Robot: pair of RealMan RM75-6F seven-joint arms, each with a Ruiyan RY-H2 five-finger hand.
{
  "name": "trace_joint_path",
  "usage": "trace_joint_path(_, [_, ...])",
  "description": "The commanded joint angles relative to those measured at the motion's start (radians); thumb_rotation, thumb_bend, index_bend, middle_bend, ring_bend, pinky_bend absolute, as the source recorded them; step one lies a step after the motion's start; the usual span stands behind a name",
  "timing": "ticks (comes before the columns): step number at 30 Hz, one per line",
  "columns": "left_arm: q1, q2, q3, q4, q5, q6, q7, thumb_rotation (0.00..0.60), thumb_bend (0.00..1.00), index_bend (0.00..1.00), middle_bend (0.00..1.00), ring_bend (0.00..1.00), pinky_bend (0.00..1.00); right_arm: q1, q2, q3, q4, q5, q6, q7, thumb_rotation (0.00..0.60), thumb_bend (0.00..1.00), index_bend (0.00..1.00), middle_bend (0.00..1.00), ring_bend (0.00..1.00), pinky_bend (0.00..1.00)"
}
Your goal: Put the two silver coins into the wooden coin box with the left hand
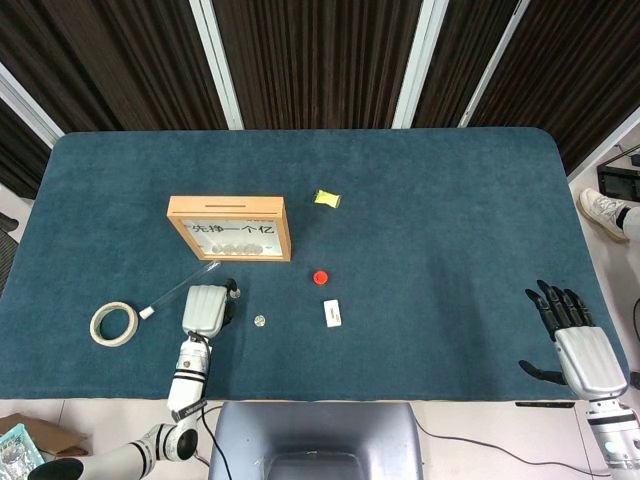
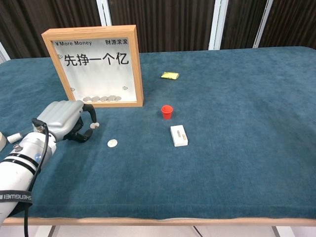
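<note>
From the head view, we are seeing the left hand (image 1: 207, 309) lying just below the wooden coin box (image 1: 231, 227), covering one silver coin; the other coin (image 1: 259, 321) is lying beside it. The right hand (image 1: 580, 342) is resting spread and empty. From the chest view, the left fingertips (image 2: 92, 117) are curling over the nearer coin (image 2: 94, 125); we cannot tell whether it is pinched.

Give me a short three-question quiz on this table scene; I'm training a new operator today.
1. True or false: the left robot hand is over the coin nearest the wooden box.
2. Which lies nearest the red cap? A) tape roll B) white block C) yellow packet
3. The second loose coin lies on the ____.

Key: 1 true; 2 B; 3 table.
</note>
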Motion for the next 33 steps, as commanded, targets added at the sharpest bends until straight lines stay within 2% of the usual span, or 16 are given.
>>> trace_joint_path(1, [-0.004,-0.002,0.0,0.006,-0.002,-0.002,0.0,0.6,0.4,0.45,1.0,1.0,1.0,0.0,0.0,0.0,0.0,0.0,0.001,0.001,0.6,0.12,0.0,0.0,0.0,0.0])
trace_joint_path(33, [-0.023,-0.001,0.003,0.003,-0.052,-0.032,0.027,0.6,0.39,0.43,1.0,1.0,1.0,-0.004,0.005,0.003,-0.007,0.005,0.005,0.008,0.6,0.12,0.0,0.0,0.0,0.0])
